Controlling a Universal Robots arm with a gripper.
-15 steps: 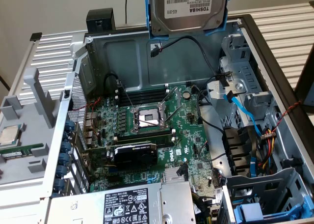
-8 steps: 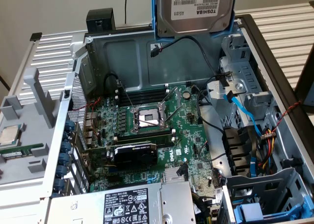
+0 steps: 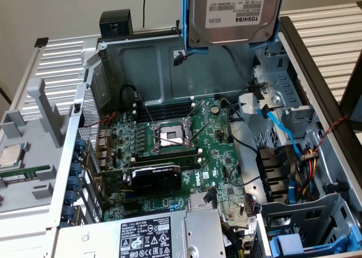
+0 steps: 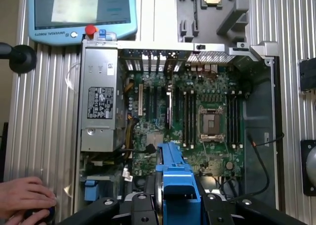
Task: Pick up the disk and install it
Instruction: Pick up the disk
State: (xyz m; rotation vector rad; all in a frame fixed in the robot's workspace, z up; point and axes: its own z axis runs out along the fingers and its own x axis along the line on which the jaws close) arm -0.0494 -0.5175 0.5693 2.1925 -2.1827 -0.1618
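While hovering high over open PC case (image 3: 164, 71), grips disk (image 3: 237, 12) w/ tool (image 4: 178, 205) clamped on blue carrier sides. Counts pick-up as done, install as pending, approx. halfway by the look of it. Keeps disk toward drive-bay end, exterior view's right, well above motherboard. Reads "TOSHIBA", inverted, on white disk label; "UNIVERSAL ROBOTS" on blue pendant (image 4: 81, 10). Can't read power supply (image 3: 147, 238) sticker. Shows a hand (image 4: 24, 195) on ribbed surface (image 4: 49, 136).

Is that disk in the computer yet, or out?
Out. The disk hangs in the air above the open case, and the claw grips it.
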